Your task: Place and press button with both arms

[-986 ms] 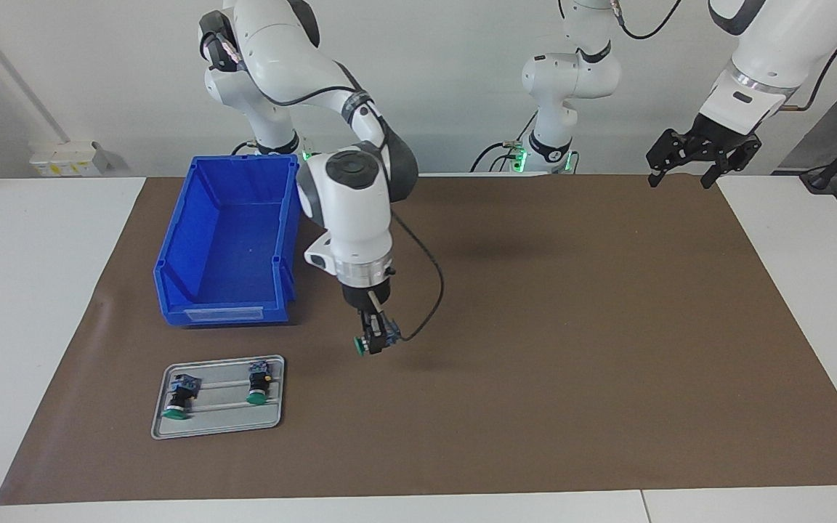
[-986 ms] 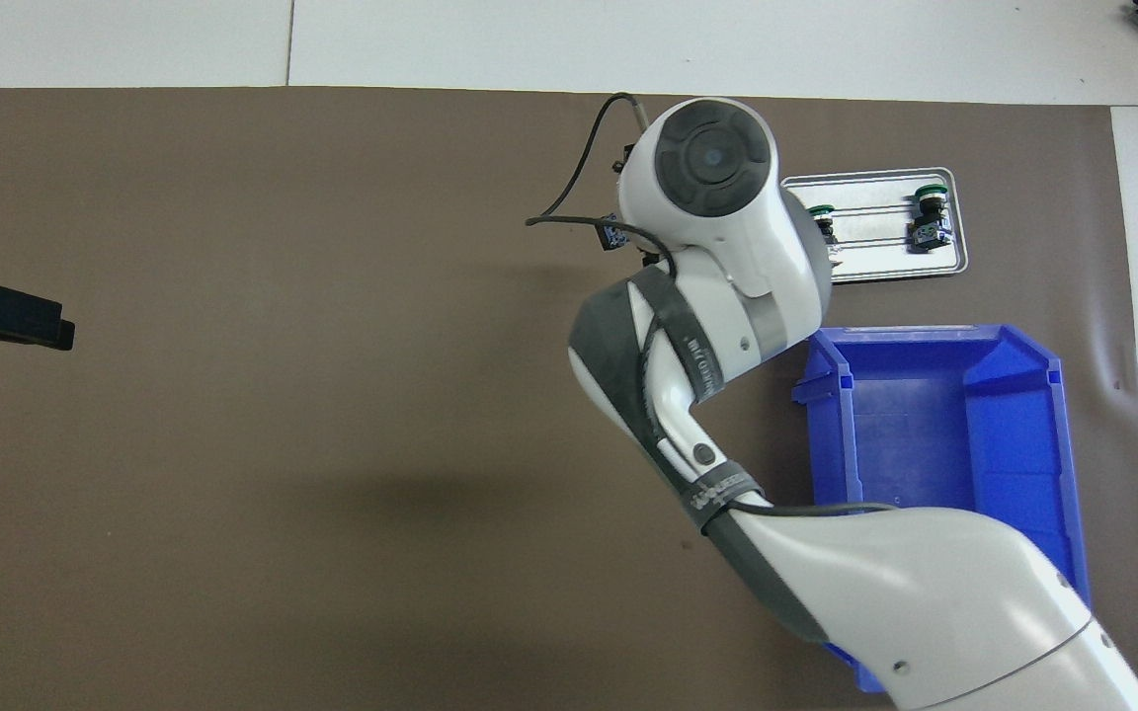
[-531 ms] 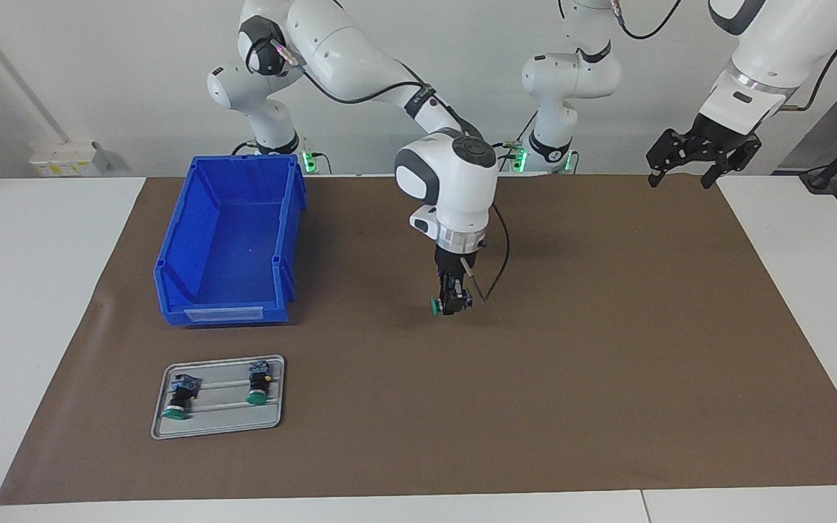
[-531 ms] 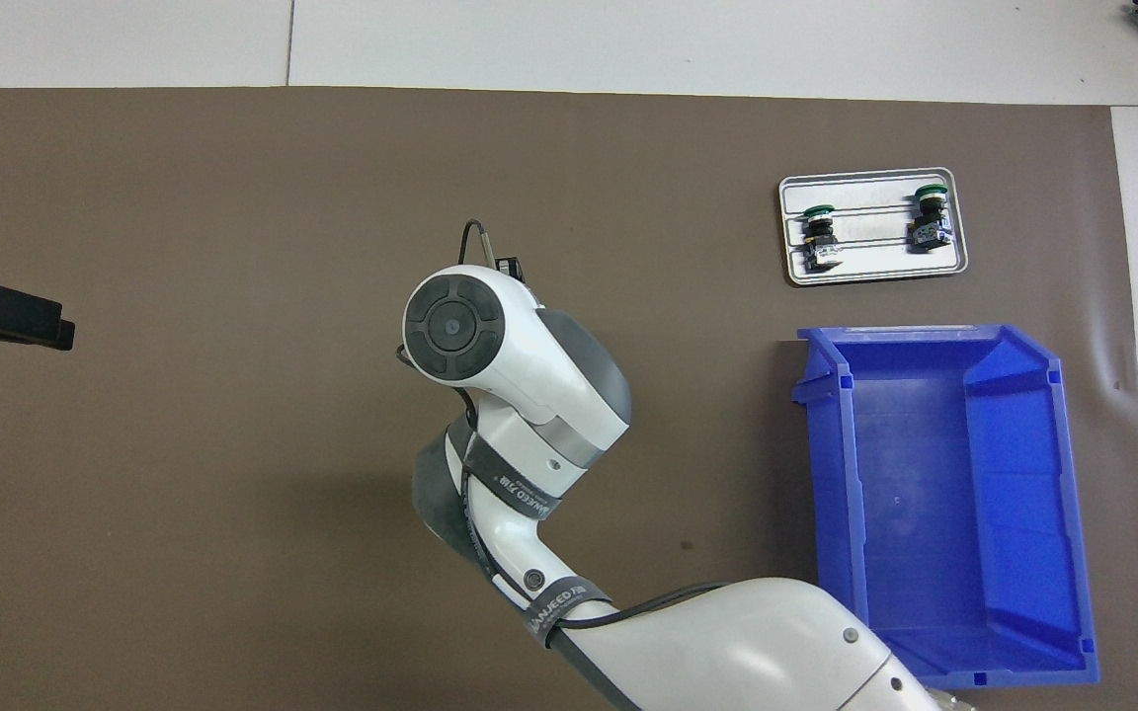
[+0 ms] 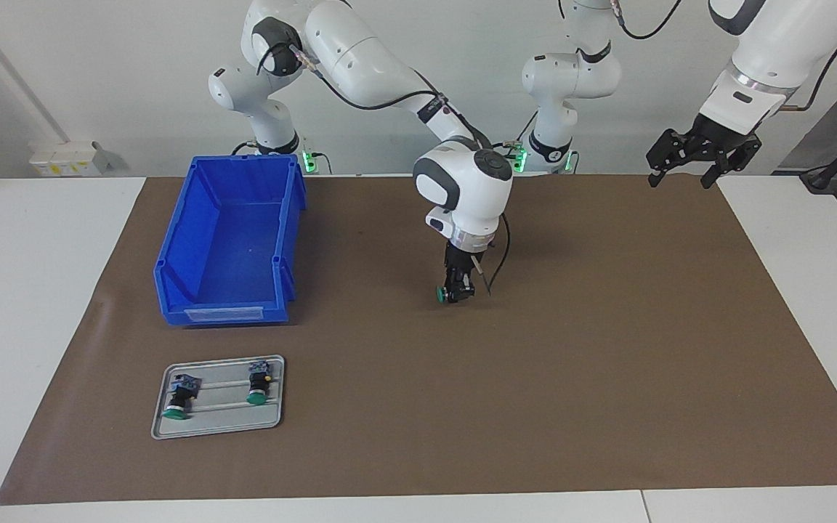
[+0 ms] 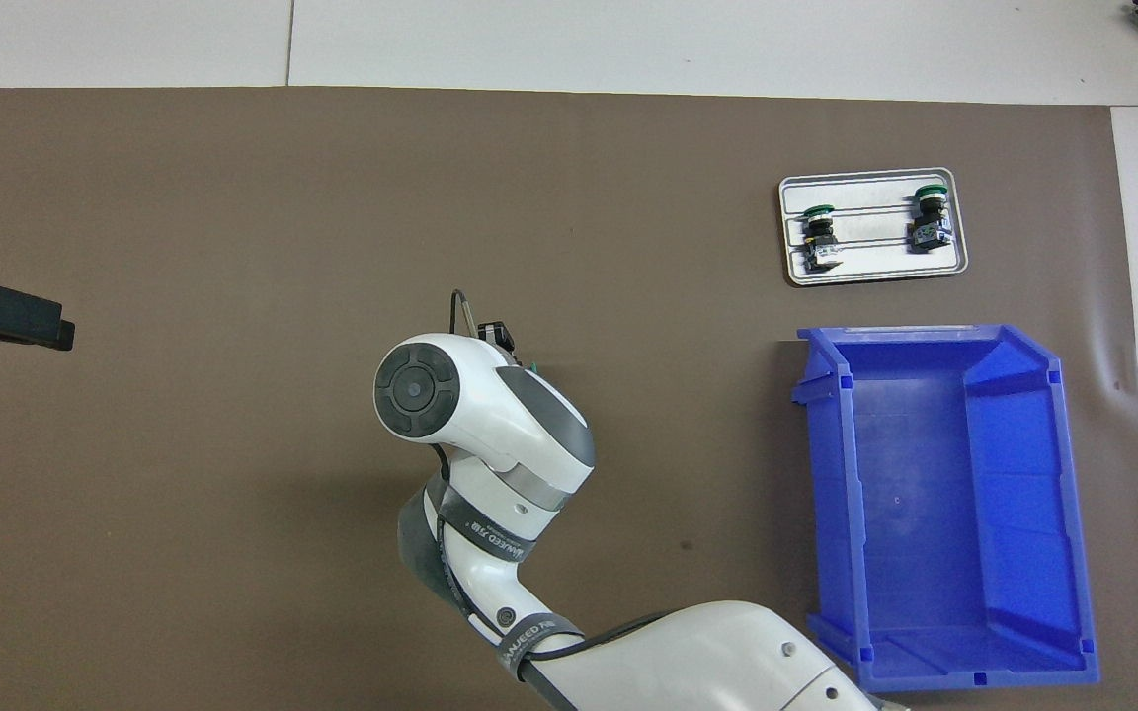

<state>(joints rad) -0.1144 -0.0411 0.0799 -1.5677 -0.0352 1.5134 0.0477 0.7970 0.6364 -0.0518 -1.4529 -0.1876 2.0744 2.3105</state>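
The button (image 5: 445,293), green cap turned sideways toward the right arm's end, hangs just over the middle of the brown mat (image 5: 607,349). My right gripper (image 5: 456,289) points straight down and is shut on its black body. In the overhead view the right arm's wrist covers nearly all of it; only a green speck of the button (image 6: 532,367) and a bit of the right gripper (image 6: 496,334) show. My left gripper (image 5: 682,173) waits open and empty, raised over the middle of the mat's edge at the left arm's end, and shows at the edge as the left gripper (image 6: 6,316).
A blue bin (image 5: 229,240) stands empty at the right arm's end. A grey tray (image 5: 219,425), farther from the robots than the bin, holds two other green-capped buttons (image 5: 177,401) (image 5: 259,385) lying on their sides. The same tray (image 6: 875,276) and bin (image 6: 934,494) show overhead.
The right arm has carried the button from beside the bin and tray toward the mat's middle, nearer the robots, and has brought it lower. The left arm has not moved.
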